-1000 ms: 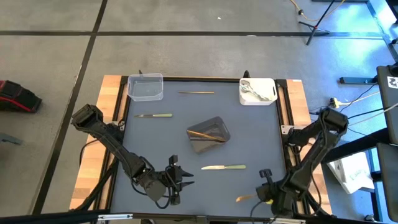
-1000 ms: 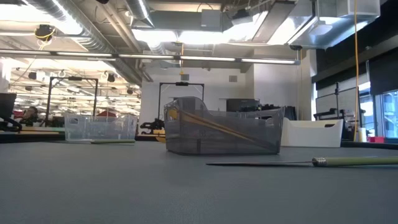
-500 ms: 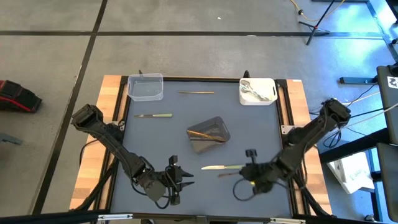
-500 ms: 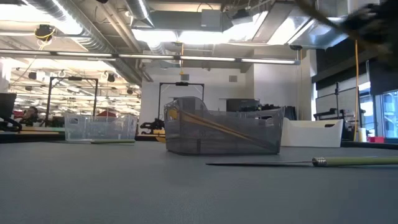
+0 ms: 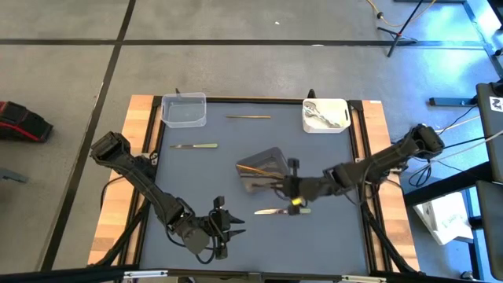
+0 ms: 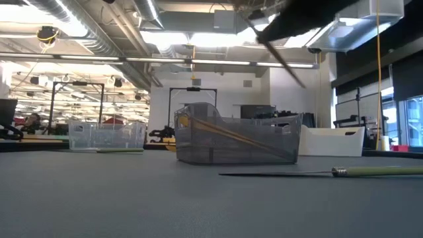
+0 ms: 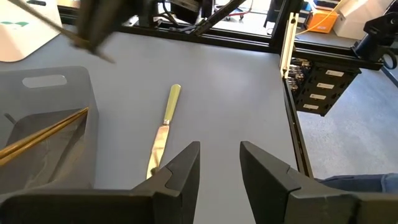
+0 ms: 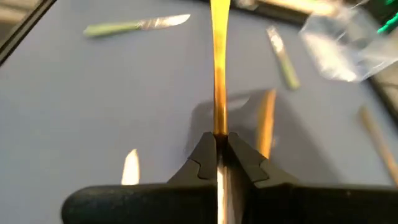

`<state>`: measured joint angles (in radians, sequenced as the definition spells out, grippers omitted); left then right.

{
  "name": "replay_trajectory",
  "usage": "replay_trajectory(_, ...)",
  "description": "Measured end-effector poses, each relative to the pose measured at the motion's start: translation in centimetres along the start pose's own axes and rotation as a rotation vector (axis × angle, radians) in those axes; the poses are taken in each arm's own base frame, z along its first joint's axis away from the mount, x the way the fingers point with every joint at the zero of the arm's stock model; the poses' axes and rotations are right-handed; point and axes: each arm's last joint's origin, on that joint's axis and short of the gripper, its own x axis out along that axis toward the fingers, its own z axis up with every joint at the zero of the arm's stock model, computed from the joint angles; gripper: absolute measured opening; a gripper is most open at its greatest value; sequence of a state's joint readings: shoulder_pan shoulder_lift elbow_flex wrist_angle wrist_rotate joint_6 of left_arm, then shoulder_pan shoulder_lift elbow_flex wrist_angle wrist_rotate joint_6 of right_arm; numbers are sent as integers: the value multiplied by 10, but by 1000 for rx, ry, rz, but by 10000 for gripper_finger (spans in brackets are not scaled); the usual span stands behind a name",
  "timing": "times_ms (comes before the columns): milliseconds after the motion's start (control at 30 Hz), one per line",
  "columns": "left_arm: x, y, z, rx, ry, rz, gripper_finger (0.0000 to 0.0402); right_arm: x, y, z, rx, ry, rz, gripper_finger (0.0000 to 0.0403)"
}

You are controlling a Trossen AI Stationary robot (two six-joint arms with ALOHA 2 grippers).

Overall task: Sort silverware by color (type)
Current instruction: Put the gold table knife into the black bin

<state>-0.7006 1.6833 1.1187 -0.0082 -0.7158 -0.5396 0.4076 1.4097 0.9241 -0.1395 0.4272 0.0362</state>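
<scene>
Fingers of your right gripper [image 8: 216, 146] are pinched tight on a thin gold piece [image 8: 218, 62] — the wrist view shows it running straight out from between the tips. In the high view that gripper [image 5: 291, 189] sits over the desk's [image 5: 196, 181] centre, at the right edge of the dark grey tub [image 5: 263, 170], w/ the arm stretched in from the right side. The low view catches the arm up top w/ a thin dark blurred streak slanting down from it above the tub [image 6: 234, 140].

Your left gripper [image 5: 224, 224] waits near the front-left of the desk, fingers [image 7: 180, 177] spread apart w/ nothing between them.

Where the silverware lies:
- Two gold sticks lie already inside the dark grey tub, leaning on a slant [image 6: 231, 135].
- One green-handled knife [image 5: 281, 211] lies flat on the desk just in front of the tub, near your right gripper; the left wrist view shows it too [image 7: 165, 124].
- A second green-handled knife [image 5: 194, 145] lies towards the left, just in front of the clear tub [image 5: 184, 110] at the back-left corner.
- Another gold piece [image 5: 247, 117] lies at the back, between the clear tub & the white tub [image 5: 325, 115].
- Shiny silver pieces [image 5: 321, 115] are piled in the white tub at the back-right.
</scene>
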Motion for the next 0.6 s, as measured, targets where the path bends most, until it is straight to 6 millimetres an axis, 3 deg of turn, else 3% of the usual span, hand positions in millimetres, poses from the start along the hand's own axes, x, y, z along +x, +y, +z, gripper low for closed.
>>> replay_trajectory(333,0,0,0,1,0,0,109,28,-46,6,35,-67,-78,2)
replay_trajectory(600,0,-1,-1,0,19,-22,109,63,-47,-16,32,26,-66,1)
